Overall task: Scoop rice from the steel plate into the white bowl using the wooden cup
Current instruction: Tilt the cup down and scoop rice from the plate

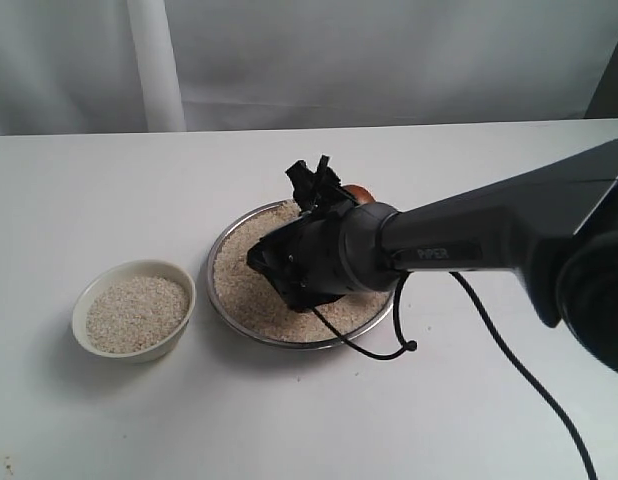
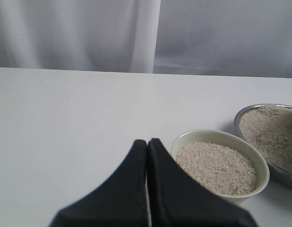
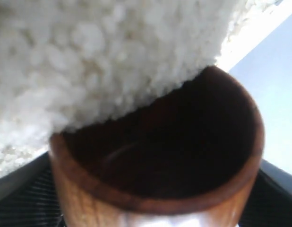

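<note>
- Counter [image 1: 289,420]: white. A black cable [image 1: 509,350] crosses it from the near right and loops just beside the near rim of the steel plate [image 1: 225,250].
- Left fingers [image 2: 132,189]: clenched, the two black tips pressed flat together over the counter (only the left wrist view shows them). The white bowl [image 2: 220,142] stands just beyond the tips, and the plate stands past the bowl.
- White bowl: stands upright on the counter to the left of the plate in the exterior view, near it but apart. It is filled with rice [image 1: 137,312] almost to the rim.
- Right arm [image 1: 489,230]: reaches in from the right, above the plate. In the exterior view its wrist hides the middle of the plate, so only the left and near arcs of rim and rice remain visible.
- Wooden cup [image 1: 360,192]: at the far side of the plate. The exterior view shows only a small reddish-brown patch past the wrist. The right wrist view shows the cup tilted, mouth pushed into the rice heap. Grains cover part of the opening and the rest of the interior is dark.
- Right fingers [image 3: 23,203]: grasping the wooden cup, with dark surfaces against its wall on both sides (visible in the right wrist view).
- Curtain [image 1: 389,60]: pale, hangs behind the far edge of the counter.
</note>
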Available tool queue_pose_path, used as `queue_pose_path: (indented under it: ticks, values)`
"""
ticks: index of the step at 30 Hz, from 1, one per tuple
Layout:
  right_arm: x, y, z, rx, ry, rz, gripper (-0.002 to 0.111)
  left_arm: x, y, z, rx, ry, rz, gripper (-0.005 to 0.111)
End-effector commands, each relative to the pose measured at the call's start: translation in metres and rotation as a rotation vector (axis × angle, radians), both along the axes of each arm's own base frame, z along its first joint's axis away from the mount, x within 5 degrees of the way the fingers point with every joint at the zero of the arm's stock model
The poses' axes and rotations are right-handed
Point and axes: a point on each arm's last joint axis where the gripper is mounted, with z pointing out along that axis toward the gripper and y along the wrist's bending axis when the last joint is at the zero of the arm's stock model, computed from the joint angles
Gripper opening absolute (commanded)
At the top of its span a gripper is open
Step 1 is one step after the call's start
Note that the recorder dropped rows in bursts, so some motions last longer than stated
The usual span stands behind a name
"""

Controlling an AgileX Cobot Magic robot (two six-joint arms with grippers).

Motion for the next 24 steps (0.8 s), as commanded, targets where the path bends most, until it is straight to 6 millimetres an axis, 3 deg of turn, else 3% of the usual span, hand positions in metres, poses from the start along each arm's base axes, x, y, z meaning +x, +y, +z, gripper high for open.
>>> queue_pose_path:
  ticks: [1, 24]
  values:
    - [-0.006, 0.007, 0.000, 0.010, 0.018, 0.010, 0.000, 0.000, 0.000, 0.001, -0.008, -0.009, -0.004, 0.000]
    - [-0.023, 0.020, -0.007, 0.104, 0.104, -0.026, 0.000, 0.000, 0.000, 0.001, -0.008, -0.009, -0.004, 0.000]
